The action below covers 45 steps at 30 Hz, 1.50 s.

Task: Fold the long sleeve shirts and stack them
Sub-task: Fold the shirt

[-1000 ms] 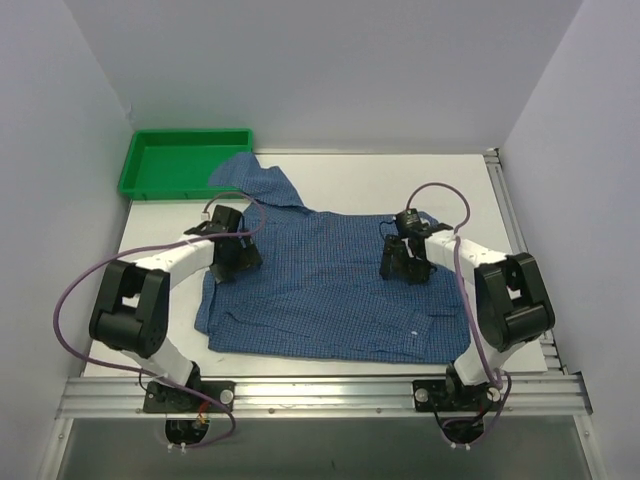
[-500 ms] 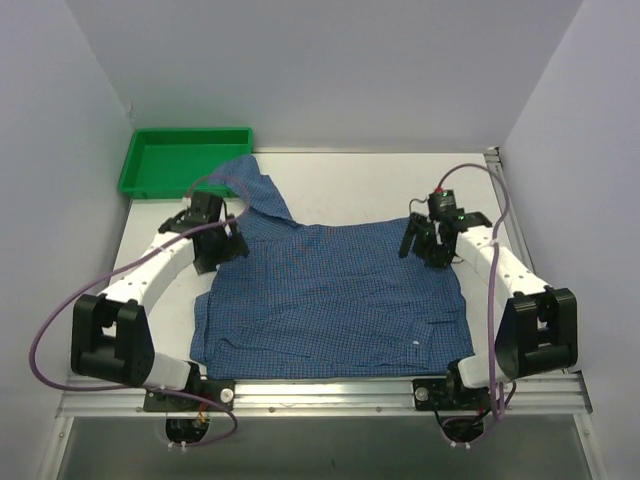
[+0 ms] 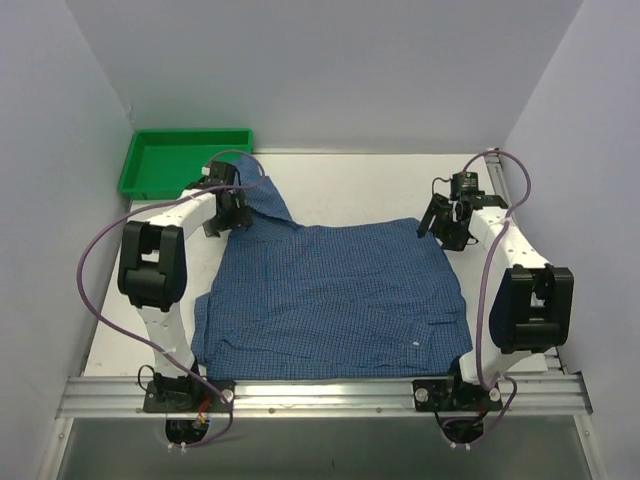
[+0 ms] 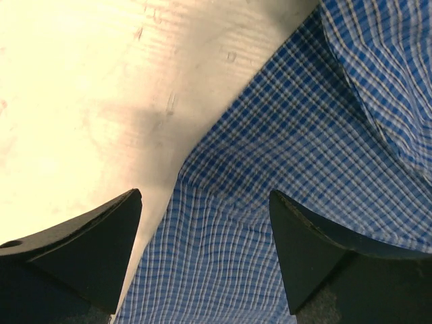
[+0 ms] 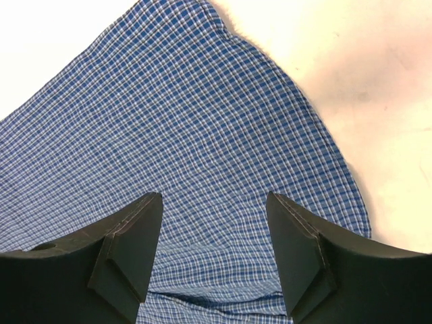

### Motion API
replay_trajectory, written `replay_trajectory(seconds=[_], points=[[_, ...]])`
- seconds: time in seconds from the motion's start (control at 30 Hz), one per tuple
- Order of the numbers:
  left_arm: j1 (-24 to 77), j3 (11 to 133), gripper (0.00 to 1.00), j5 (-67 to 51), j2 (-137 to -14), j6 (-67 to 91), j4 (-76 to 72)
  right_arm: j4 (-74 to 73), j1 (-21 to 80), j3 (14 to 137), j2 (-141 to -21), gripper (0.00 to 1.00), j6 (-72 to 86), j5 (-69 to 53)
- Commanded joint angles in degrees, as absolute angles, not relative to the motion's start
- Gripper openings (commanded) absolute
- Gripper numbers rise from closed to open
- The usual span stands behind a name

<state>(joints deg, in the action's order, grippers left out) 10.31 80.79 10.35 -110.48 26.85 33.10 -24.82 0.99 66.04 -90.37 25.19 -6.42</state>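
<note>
Green plastic tray [image 3: 170, 165] at the far left corner of the white table [image 3: 350, 185], long side along the back wall [image 3: 320, 70], low rim all round. Silver metal rail [image 3: 320, 396] across the near table edge, a second rail [image 3: 503, 200] down the right side. Pale grey walls on three sides. Faint scratches on the tabletop in the left wrist view.
</note>
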Motion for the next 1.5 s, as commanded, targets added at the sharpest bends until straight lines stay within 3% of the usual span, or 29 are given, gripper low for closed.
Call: replay_trajectory(seconds=[0.0,0.4,0.9,1.07,1.2,1.3,1.37,1.47], points=[[9.9,85.9,0.84,11.0,-113.5,24.1,30.8,-24.4,0.4,69.3,-92.0,0.63,24.2,-6.2],[9.8,85.7,0.65,6.7,-120.1,24.7,31.5,-20.7,0.1,76.4,-103.3,0.62,22.9,-3.3],[9.8,85.5,0.40,6.0,-122.8,21.6,31.4,-22.9,-2.3,91.9,-121.8,0.59,14.8,-19.9],[9.8,85.4,0.26,6.0,-123.6,20.9,31.5,-23.3,-2.4,92.2,-124.3,0.59,15.0,-20.9],[9.8,85.5,0.24,6.0,-123.8,20.7,31.5,-24.4,-2.4,94.2,-126.1,0.51,14.4,-24.4],[9.9,85.3,0.21,6.2,-124.3,20.1,31.6,-25.1,-2.4,94.9,-126.9,0.39,14.3,-25.7],[9.8,85.4,0.15,6.0,-124.3,20.0,31.5,-25.1,-2.5,95.0,-126.9,0.38,14.3,-25.7],[9.8,86.0,0.05,5.6,-124.0,19.3,31.5,-25.1,-2.5,95.9,-126.7,0.22,13.9,-25.5]])
